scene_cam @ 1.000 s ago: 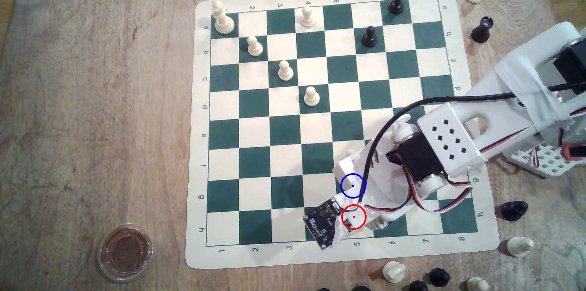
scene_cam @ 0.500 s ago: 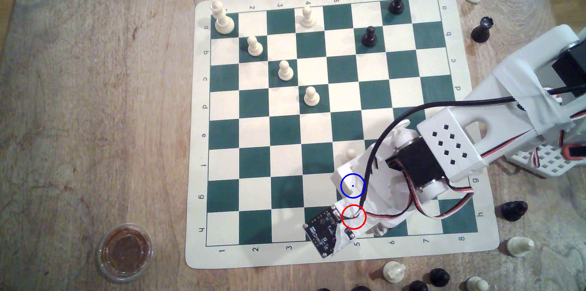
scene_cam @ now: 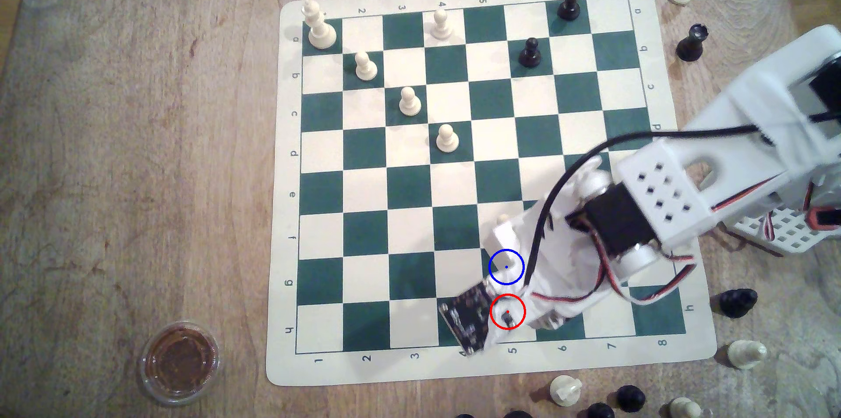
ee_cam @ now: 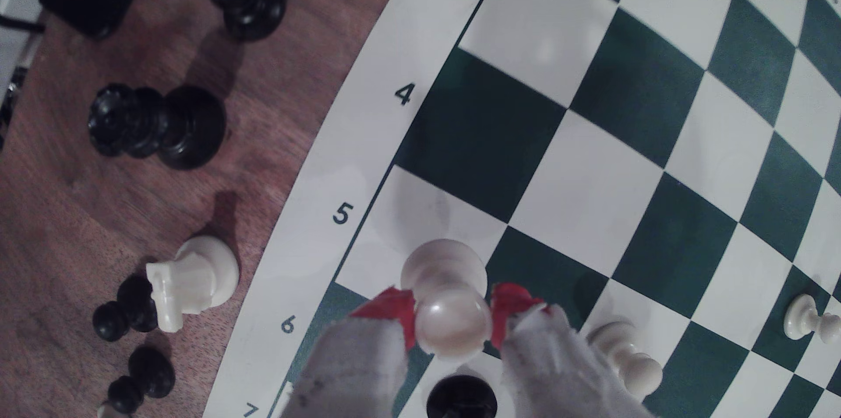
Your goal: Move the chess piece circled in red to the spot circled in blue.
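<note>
The chess piece (ee_cam: 448,309) is held between the two red-tipped fingers (ee_cam: 509,309) of the gripper (ee_cam: 453,315), which is closed on its head. The piece is tilted, and its base is seen over the white edge square next to the printed 5 on the chess mat (ee_cam: 318,199). In the exterior view, the spot (scene_cam: 506,267) is covered by the arm (scene_cam: 655,199). A cream pawn (ee_cam: 625,356) stands just beside the gripper.

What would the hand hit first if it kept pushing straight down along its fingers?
Probably the board: the hand is shut on the stout cream-white chess piece, whose base looks on or near the white square by rank 5; depth unclear.
</note>
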Available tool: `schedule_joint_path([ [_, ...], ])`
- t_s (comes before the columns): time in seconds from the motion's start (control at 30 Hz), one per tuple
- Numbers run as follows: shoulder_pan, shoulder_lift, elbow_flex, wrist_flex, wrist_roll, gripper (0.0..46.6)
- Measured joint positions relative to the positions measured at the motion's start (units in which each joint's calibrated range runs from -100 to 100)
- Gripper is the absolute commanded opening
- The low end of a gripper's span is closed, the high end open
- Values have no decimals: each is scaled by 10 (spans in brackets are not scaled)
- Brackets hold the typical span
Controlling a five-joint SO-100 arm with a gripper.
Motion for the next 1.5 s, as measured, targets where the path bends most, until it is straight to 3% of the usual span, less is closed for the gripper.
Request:
schedule_joint_path([
  [0.6,56,-14,39,-10,14,3],
  [1.4,62,32,41,-44,24,5],
  [1.5,62,34,41,-44,27,26],
])
